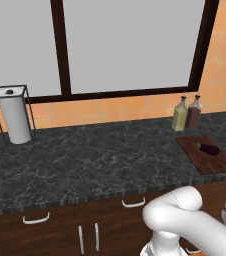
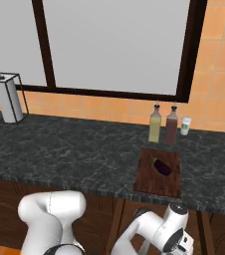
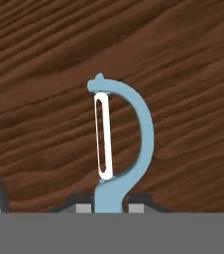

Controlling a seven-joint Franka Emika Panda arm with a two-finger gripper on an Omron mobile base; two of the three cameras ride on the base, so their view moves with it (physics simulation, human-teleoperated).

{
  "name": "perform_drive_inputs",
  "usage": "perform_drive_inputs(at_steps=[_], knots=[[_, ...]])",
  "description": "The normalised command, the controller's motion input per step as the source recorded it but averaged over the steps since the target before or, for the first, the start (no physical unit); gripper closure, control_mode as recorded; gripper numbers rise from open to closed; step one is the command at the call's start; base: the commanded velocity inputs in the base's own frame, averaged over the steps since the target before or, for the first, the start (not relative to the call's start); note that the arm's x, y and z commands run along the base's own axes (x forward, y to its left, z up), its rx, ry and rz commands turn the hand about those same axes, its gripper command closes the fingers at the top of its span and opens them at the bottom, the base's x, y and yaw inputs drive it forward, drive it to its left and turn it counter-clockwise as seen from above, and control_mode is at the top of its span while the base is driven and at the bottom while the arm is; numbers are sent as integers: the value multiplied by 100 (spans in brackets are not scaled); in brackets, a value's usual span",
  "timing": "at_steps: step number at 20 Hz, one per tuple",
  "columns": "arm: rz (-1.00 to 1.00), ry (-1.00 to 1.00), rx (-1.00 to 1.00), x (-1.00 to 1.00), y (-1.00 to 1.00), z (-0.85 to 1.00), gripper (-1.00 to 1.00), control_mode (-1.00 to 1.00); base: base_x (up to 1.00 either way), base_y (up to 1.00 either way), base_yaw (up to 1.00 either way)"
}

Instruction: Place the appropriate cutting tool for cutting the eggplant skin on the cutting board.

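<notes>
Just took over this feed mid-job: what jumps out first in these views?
In the hand view, a light blue peeler stands between the fingers, against wood-grained brown. On the dark counter, the eggplant lies on the cutting board, right of centre, with two glass bottles behind it. A paper towel holder stands far left by the window.

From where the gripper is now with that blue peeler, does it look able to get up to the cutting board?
Probably yes. The gripper is at the peeler, low in the open drawer, below the counter. The cutting board lies near the counter's front edge, only the eggplant on it; the arm must first clear that edge.
</notes>
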Motion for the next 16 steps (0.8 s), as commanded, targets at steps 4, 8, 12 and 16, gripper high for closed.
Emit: perform_drive_inputs(at_steps=[4, 8, 12, 16], knots=[[0, 0, 0, -54, 0, 96, 100, -100, 0, 0, 0], [-1, 0, 0, -76, 1, 100, 100, -100, 0, 0, 0], [-8, 0, 0, 16, 16, 98, 100, -100, 0, 0, 0], [-12, -1, 0, 35, 63, 100, 100, -100, 0, 0, 0]])
